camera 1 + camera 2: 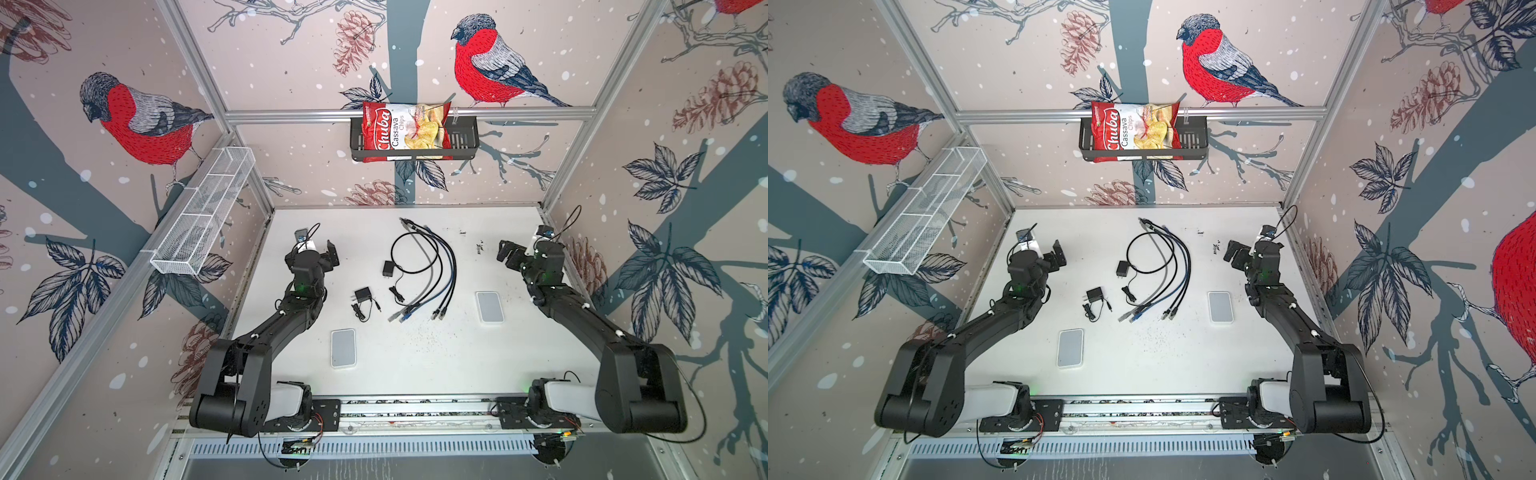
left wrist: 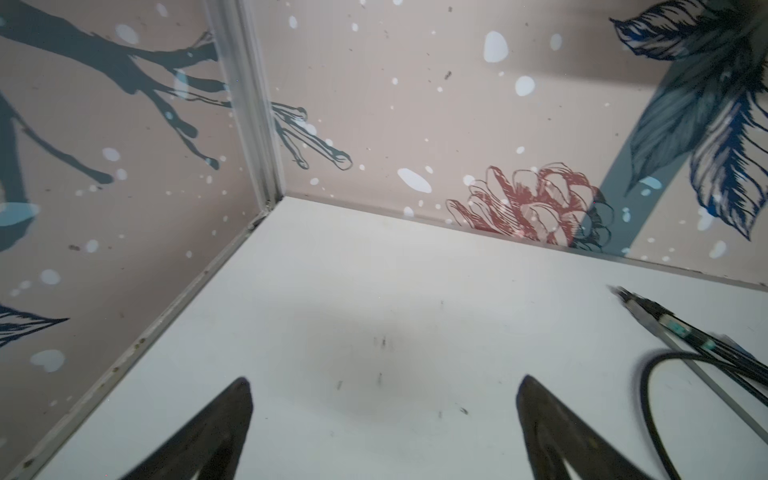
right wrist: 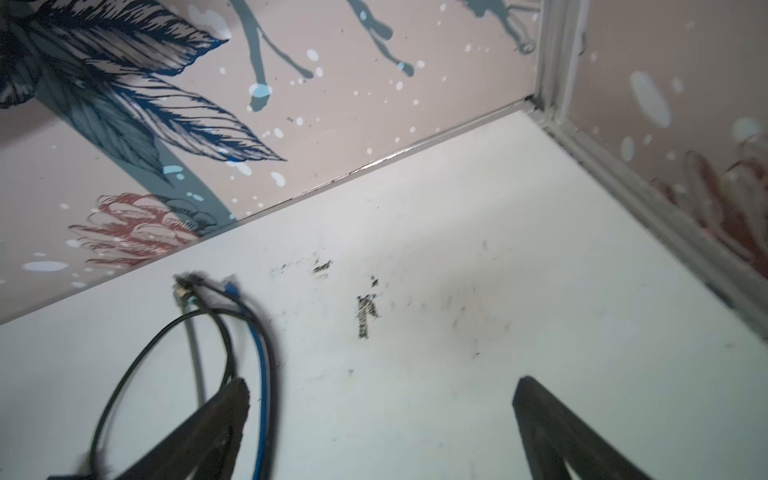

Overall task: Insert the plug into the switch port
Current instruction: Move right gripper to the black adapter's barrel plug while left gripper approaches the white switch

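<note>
Down at the near edge we've got both arm bases sitting on their rail (image 1: 415, 409). A bit further in, the left switch (image 1: 343, 347) lies flat on the white table (image 1: 415, 365). The right switch (image 1: 490, 306) sits a little farther back, over on the right.

Between the two, around the middle, the near plugs (image 1: 401, 318) of the cables (image 1: 451, 270) lie loose on the table, apart from both switches. Just left of those plugs we see a small black adapter (image 1: 363, 296) with its lead bunched up. A second adapter (image 1: 389, 268) lies farther back, beside a thicker cable (image 1: 415, 253) looped in a circle.

About level with that loop, the left gripper (image 2: 385, 381) hangs over bare table on the left. The right gripper (image 3: 383, 383) does the same on the right. Both have their jaws spread wide with nothing between them, and neither touches a cable. We can see the cable bundle off to the side in both wrist views.

The cables curve on back to the far middle, where the far plugs (image 1: 409, 224) lie bunched together.

On the far wall a chips bag (image 1: 405, 131) sits in a black basket (image 1: 461, 143). A white wire basket (image 1: 203, 212) hangs on the left wall.
</note>
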Available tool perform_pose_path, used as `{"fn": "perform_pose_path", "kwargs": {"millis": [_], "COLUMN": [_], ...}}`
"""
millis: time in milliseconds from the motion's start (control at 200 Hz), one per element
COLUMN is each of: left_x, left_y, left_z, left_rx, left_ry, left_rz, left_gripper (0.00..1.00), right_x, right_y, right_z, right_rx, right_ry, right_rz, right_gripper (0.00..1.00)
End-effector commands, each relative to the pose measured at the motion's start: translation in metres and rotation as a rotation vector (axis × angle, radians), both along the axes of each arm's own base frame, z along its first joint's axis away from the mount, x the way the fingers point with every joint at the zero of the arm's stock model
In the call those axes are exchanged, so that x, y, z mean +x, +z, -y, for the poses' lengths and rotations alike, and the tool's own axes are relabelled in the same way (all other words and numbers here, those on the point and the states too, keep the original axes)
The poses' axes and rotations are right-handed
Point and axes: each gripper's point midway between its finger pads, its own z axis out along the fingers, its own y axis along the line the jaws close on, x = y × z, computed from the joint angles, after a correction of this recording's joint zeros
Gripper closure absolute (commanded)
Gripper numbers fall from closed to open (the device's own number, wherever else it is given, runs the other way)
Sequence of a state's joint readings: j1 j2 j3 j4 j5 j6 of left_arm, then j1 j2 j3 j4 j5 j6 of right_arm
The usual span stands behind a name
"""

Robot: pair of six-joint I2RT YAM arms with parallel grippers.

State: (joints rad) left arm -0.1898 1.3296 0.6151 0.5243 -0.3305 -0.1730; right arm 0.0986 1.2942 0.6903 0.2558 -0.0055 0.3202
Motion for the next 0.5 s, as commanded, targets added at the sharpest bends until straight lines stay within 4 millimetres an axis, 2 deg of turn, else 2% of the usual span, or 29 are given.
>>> {"fn": "perform_pose_path", "kwargs": {"millis": [0,155,270,450,495], "left_x": [-0.007,-0.019,-0.028,-0.041,-0.043], "left_y": [-0.024,-0.031,-0.039,-0.052,-0.052], "left_z": [0.027,0.066,0.086,0.107,0.111], "left_rx": [-0.080,-0.179,-0.226,-0.278,-0.284], "left_ry": [-0.085,-0.196,-0.230,-0.275,-0.283], "left_rz": [-0.109,-0.135,-0.170,-0.231,-0.236], "left_gripper": [0.03,0.02,0.03,0.03,0.03], "right_x": [-0.009,-0.022,-0.036,-0.052,-0.056], "right_y": [-0.008,-0.011,-0.010,-0.013,-0.015], "right_z": [-0.025,-0.075,-0.114,-0.146,-0.152], "right_rx": [-0.007,-0.118,-0.220,-0.228,-0.216], "right_ry": [0.065,0.206,0.311,0.400,0.424], "right_rz": [-0.070,-0.079,-0.054,-0.053,-0.057], "right_gripper": [0.01,0.02,0.03,0.03,0.07]}}
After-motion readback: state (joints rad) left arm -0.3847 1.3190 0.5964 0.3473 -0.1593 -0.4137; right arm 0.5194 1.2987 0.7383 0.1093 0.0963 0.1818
